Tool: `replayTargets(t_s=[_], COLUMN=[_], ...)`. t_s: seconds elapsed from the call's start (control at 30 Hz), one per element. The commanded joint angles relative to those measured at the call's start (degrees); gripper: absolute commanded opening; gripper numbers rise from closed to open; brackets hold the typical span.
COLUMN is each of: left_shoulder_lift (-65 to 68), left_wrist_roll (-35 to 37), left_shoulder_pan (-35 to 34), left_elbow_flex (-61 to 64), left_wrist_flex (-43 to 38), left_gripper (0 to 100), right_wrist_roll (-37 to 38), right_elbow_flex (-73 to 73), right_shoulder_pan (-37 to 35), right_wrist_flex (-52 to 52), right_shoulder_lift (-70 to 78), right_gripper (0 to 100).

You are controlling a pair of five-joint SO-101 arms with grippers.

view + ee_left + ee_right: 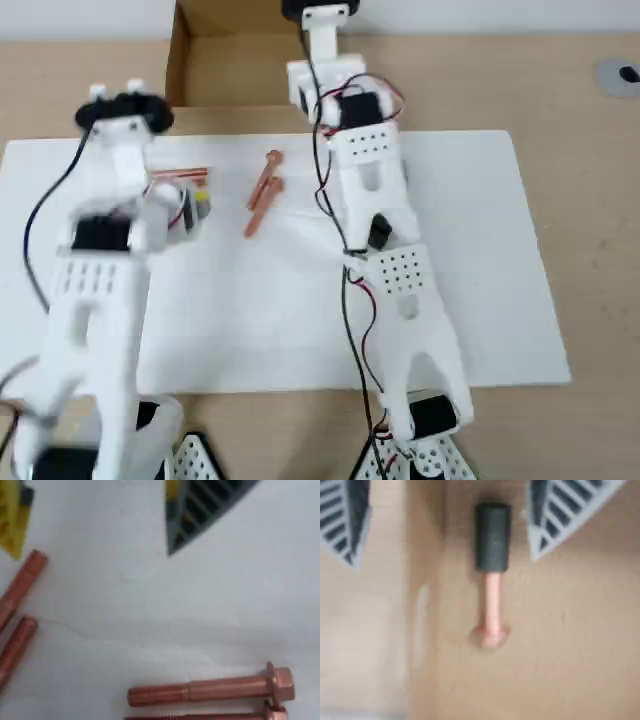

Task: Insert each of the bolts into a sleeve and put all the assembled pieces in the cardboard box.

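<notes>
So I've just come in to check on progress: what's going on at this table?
The right gripper hangs open over the brown cardboard box, where one copper bolt in a black sleeve lies on the box floor. The left gripper is open above the white mat, with nothing between its fingers. Four bare copper bolts lie on the mat, not yet sleeved.

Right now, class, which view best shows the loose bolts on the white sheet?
The high view: both pairs of bolts are in sight on the sheet. The left wrist view crops them at its edges; the right wrist view faces the cardboard box.
</notes>
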Motion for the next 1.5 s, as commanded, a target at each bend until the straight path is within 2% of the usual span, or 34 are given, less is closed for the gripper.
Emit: replayTargets(t_s=[0.0, 0.13, 0.4, 0.6, 0.73, 0.9, 1.07, 1.3, 1.47], left_shoulder_lift=[14.81, 28.26, 43.56, 49.36, 53.58, 59.03, 64.66, 66.59, 66.51], left_wrist_roll=[-1.93, -4.40, -11.08, -11.52, -11.52, -11.52, -11.52, -11.69, -11.52], left_shoulder_pan=[1.23, 3.60, 9.05, 11.34, 11.87, 11.96, 11.69, 11.52, 10.73], left_elbow_flex=[-13.27, -25.76, -45.10, -52.48, -55.21, -57.58, -60.22, -60.57, -60.66], left_wrist_flex=[-0.35, 6.24, 14.42, 13.89, 9.14, 3.69, 3.69, 8.44, 8.09], left_gripper=[22, 30, 30, 30, 30, 30, 30, 18, 9], right_wrist_roll=[0.53, 0.53, 0.53, 0.53, 0.53, 0.53, 0.70, 0.70, 0.53], right_elbow_flex=[-3.21, -3.21, -3.21, -3.21, -3.21, -3.21, -3.12, -3.12, -3.12], right_shoulder_pan=[2.51, 5.14, 9.89, 12.35, 12.62, 12.62, 12.62, 12.62, 12.53], right_wrist_flex=[3.16, 8.53, 22.59, 29.54, 32.79, 34.46, 34.55, 34.55, 34.55], right_shoulder_lift=[-11.47, -19.38, -32.40, -37.93, -40.31, -42.51, -44.00, -44.09, -44.09], right_gripper=[25.8, 25.8, 25.7, 25.7, 25.7, 25.7, 25.7, 25.7, 25.7])
